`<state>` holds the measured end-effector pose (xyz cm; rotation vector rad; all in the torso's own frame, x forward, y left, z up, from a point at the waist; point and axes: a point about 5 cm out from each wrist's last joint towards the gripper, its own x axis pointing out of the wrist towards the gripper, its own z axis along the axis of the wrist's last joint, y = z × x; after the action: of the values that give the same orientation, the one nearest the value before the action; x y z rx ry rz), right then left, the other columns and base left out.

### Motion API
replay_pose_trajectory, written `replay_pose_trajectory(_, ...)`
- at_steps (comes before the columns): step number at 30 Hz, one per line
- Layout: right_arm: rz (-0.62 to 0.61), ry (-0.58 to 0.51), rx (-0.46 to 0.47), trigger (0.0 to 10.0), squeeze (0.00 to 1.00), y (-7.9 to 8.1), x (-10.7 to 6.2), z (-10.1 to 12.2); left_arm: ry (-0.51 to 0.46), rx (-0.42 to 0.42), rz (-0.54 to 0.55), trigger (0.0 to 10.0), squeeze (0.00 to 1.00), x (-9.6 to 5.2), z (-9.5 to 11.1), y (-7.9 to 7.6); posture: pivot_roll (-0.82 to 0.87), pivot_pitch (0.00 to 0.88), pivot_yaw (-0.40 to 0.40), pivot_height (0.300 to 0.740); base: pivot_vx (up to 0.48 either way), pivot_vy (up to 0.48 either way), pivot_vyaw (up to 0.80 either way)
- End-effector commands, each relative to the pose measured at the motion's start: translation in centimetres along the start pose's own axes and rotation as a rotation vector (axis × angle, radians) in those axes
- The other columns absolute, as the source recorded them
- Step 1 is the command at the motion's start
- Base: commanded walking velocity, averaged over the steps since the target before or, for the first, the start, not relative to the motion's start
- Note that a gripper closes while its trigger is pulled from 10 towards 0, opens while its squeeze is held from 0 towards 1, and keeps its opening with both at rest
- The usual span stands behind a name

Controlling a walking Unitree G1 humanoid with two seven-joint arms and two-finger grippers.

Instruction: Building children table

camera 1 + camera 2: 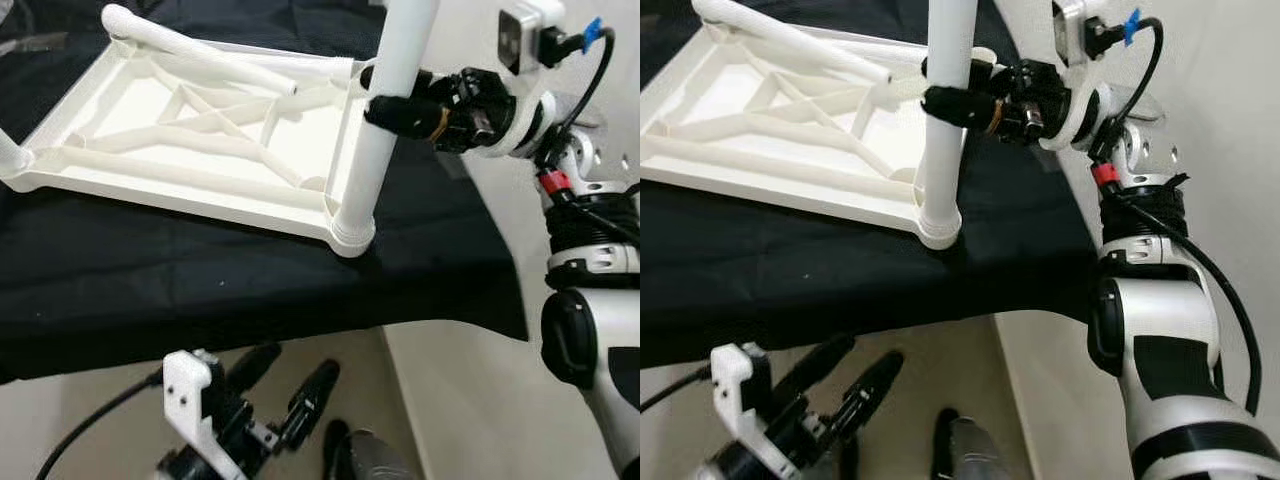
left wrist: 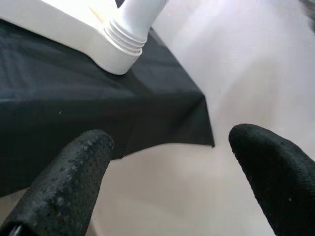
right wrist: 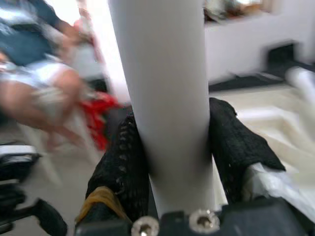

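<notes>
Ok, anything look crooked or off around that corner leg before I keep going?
One thing: the leg held by the right gripper leans slightly instead of standing square, and thread rings still show above the corner socket, so it seems not fully seated. The loose leg lying across the tabletop frame looks fine.

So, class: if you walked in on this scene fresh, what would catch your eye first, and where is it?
First, the white table leg standing upright in the near right corner socket of the upturned white tabletop, with the right gripper clamped around its shaft. The tabletop lies on a black cloth, another leg resting across its ribs. Below the cloth's edge, the left gripper hangs open.
</notes>
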<state>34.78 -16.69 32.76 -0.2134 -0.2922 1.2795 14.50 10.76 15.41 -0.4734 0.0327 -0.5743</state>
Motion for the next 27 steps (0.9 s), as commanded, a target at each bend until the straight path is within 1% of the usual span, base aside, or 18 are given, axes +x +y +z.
replay_pose_trajectory(1, -0.743, 0.241, 0.349, 0.0, 0.0, 1.9, 0.0, -9.9, 0.02, -0.01, 0.014, 10.0, 0.0, 0.2, -1.1, 1.0, 0.0, 0.139, -0.213, 0.74, 0.0, 0.0, 0.0)
replay_pose_trajectory(2, -0.743, 0.241, 0.349, 0.0, 0.0, 1.9, 0.0, -9.9, 0.02, -0.01, 0.014, 10.0, 0.0, 0.2, -1.1, 1.0, 0.0, 0.139, -0.213, 0.74, 0.0, 0.0, 0.0)
replay_pose_trajectory(3, -0.911, 0.422, 0.486, 0.0, 0.0, 7.5, 0.1, -16.4, 0.021, -0.01, 0.027, 10.0, 0.0, 0.9, -1.8, 1.8, 0.02, 0.061, -0.202, 0.74, 0.0, 0.0, 0.0)
replay_pose_trajectory(4, -0.929, 0.536, 0.494, 0.0, 0.0, 11.2, 2.0, -19.3, 0.023, 0.0, 0.037, 10.0, 0.0, 1.6, -2.3, 2.5, 0.04, 0.02, -0.215, 0.74, 0.0, 0.0, 0.0)
replay_pose_trajectory(5, -0.861, 0.582, 0.458, 0.0, 0.0, 13.2, 3.7, -20.6, 0.027, 0.007, 0.044, 10.0, 0.0, 2.3, -2.7, 3.1, 0.04, 0.0, -0.214, 0.74, 0.0, 0.0, 0.0)
replay_pose_trajectory(6, -0.861, 0.582, 0.458, 0.0, 0.0, 13.2, 3.7, -20.6, 0.027, 0.007, 0.044, 10.0, 0.0, 2.3, -2.7, 3.1, 0.04, 0.0, -0.214, 0.74, 0.0, 0.0, 0.0)
replay_pose_trajectory(7, -0.792, 0.569, 0.408, 0.0, 0.0, 12.8, 5.4, -20.6, 0.021, 0.006, 0.051, 10.0, 0.0, 3.0, -2.8, 3.7, 0.03, 0.0, -0.199, 0.74, 0.0, 0.0, 0.0)
replay_pose_trajectory(9, -0.794, 0.497, 0.34, 0.0, 0.0, 9.4, 7.9, -18.9, 0.011, 0.01, 0.055, 10.0, 0.0, 3.9, -2.9, 4.3, 0.04, 0.0, -0.208, 0.74, 0.0, 0.0, 0.0)
replay_pose_trajectory(11, -0.794, 0.497, 0.34, 0.0, 0.0, 9.4, 7.9, -18.9, 0.011, 0.01, 0.055, 10.0, 0.0, 3.9, -2.9, 4.3, 0.04, 0.0, -0.208, 0.74, 0.0, 0.0, 0.0)
replay_pose_trajectory(13, -0.783, 0.44, 0.312, 0.0, 0.0, 7.4, 9.0, -17.0, 0.001, 0.019, 0.057, 10.0, 0.0, 4.5, -2.9, 4.6, 0.03, 0.0, -0.197, 0.74, 0.0, 0.0, 0.0)
replay_pose_trajectory(14, -0.763, 0.436, 0.297, 10.0, 0.0, 7.4, 9.3, -15.9, -0.007, 0.019, 0.059, 10.0, 0.0, 4.7, -2.8, 4.7, 0.02, 0.0, -0.193, 0.74, 0.0, 0.0, 0.0)
replay_pose_trajectory(16, -0.732, 0.425, 0.271, 10.0, 0.0, 7.5, 9.2, -14.8, -0.012, 0.018, 0.059, 10.0, 0.0, 4.8, -2.8, 4.8, 0.02, 0.0, -0.189, 0.74, 0.0, 0.0, 0.0)
replay_pose_trajectory(18, -0.575, 0.421, 0.247, 10.0, 0.0, 7.7, 8.7, -13.4, -0.01, 0.014, 0.051, 10.0, 0.0, 4.4, -2.8, 4.4, 0.02, 0.0, -0.181, 0.74, 0.0, 0.0, 0.0)
replay_pose_trajectory(20, -0.575, 0.421, 0.247, 10.0, 0.0, 7.7, 8.7, -13.4, -0.01, 0.014, 0.051, 10.0, 0.0, 4.4, -2.8, 4.4, 0.02, 0.0, -0.181, 0.74, 0.0, 0.0, 0.0)
replay_pose_trajectory(21, -0.468, 0.404, 0.232, 10.0, 0.65, 7.5, 8.1, -12.6, -0.01, 0.009, 0.044, 10.0, 0.0, 4.1, -2.8, 4.0, 0.03, 0.02, -0.178, 0.74, 0.0, 0.0, 0.0)
replay_pose_trajectory(22, -0.335, 0.343, 0.228, 10.0, 1.0, 7.0, 7.1, -11.5, -0.008, 0.005, 0.036, 10.0, 0.0, 3.8, -2.8, 3.4, 0.04, 0.057, -0.175, 0.74, 0.0, 0.0, 0.0)
replay_pose_trajectory(23, -0.253, 0.296, 0.215, 10.0, 1.0, 6.7, 6.5, -10.6, -0.011, 0.003, 0.029, 10.0, 0.0, 3.5, -2.7, 2.9, 0.04, 0.07, -0.173, 0.74, 0.0, 0.0, 0.0)
replay_pose_trajectory(27, -0.181, 0.26, 0.188, 10.0, 1.0, 6.3, 5.6, -9.7, -0.013, 0.001, 0.022, 10.0, 0.0, 3.1, -2.6, 2.3, 0.06, 0.11, -0.167, 0.74, 0.0, 0.0, 0.0)
